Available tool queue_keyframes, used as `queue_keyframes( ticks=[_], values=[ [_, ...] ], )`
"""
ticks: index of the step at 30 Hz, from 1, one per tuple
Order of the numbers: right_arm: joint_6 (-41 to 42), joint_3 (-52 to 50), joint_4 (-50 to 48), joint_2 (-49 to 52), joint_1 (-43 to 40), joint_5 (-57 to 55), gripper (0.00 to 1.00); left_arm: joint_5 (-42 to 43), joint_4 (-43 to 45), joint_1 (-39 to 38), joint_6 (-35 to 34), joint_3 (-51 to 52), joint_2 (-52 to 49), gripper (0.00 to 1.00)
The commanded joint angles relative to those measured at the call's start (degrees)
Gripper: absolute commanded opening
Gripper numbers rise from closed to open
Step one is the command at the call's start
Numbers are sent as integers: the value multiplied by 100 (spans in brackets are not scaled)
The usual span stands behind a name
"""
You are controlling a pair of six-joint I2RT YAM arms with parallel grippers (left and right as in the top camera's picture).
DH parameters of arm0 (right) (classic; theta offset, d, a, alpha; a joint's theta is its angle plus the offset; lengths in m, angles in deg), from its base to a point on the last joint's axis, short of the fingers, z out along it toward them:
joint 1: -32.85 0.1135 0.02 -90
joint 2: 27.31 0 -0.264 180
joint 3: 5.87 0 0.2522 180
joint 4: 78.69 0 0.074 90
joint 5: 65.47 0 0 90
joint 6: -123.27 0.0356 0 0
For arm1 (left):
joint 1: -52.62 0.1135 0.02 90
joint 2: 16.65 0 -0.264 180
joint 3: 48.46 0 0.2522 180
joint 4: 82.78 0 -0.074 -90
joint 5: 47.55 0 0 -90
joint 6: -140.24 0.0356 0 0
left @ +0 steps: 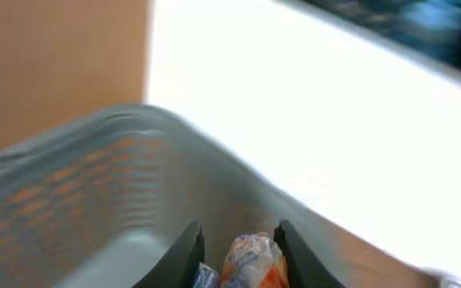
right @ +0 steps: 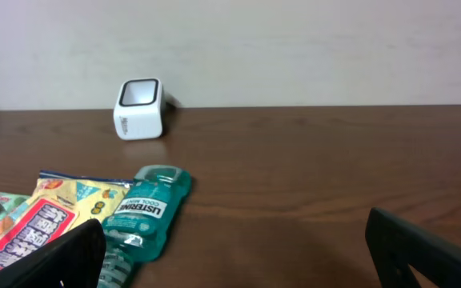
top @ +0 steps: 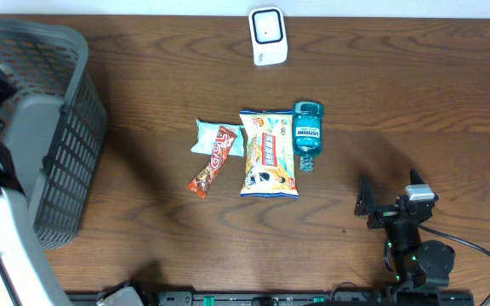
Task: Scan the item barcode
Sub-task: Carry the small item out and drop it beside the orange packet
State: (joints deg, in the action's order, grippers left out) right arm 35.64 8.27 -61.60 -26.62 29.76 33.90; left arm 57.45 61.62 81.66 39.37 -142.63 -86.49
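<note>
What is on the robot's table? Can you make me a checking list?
Surface: brown wooden table, no spills seen.
Job's things: white scanner; mouthwash bottle, chips bag, candy bar and teal packet in a row mid-table.
Job's container: grey basket at the left.
End effectors: left end effector shut on a snack packet at the basket; right end effector open, empty.
Cables: black cable by the right arm.
Surroundings: pale wall.

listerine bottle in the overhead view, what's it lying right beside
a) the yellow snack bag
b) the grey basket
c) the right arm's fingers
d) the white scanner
a: the listerine bottle lies on its side along the right edge of the yellow snack bag, well apart from everything else listed.
</note>
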Motion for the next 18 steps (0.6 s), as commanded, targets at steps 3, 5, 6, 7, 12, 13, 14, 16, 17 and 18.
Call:
queue_keyframes(
  ticks=[3, 5, 6, 7, 12, 13, 14, 16, 17, 18],
  values=[
    [35, -4, 24, -20, 4, -2, 99, 1029, -699, -1047, -221, -46, 238, 8],
    [35, -4, 24, -20, 4, -2, 99, 1025, -1198, -1537, -70, -35, 153, 8],
    [35, -4, 24, -20, 4, 0, 99, 1016, -1458, -1773, -4, -20, 81, 8],
    [35, -4, 24, -20, 4, 0, 99, 975, -1687, -2006, 13, 17, -4, 8],
    [35, -4, 24, -20, 4, -2, 99, 715, -2155, -3099, 105, 518, -608, 8],
    [35, -4, 24, -20, 4, 0, 99, 680, -2118, -3314, 118, 651, -789, 8],
    [35, -4, 24, -20, 4, -2, 99, 680, -2052, -3484, 120, 761, -962, 8],
    [35, -4, 24, -20, 4, -2, 99, 680, -1912, -3792, 120, 909, -1346, 8],
    [35, -4, 24, -20, 4, -2, 99, 680, -1843, -3934, 120, 944, -1563, 8],
    [35, -4, 24, -20, 4, -2, 99, 682, -1762, -4072, 120, 970, -1784, 7]
  ],
)
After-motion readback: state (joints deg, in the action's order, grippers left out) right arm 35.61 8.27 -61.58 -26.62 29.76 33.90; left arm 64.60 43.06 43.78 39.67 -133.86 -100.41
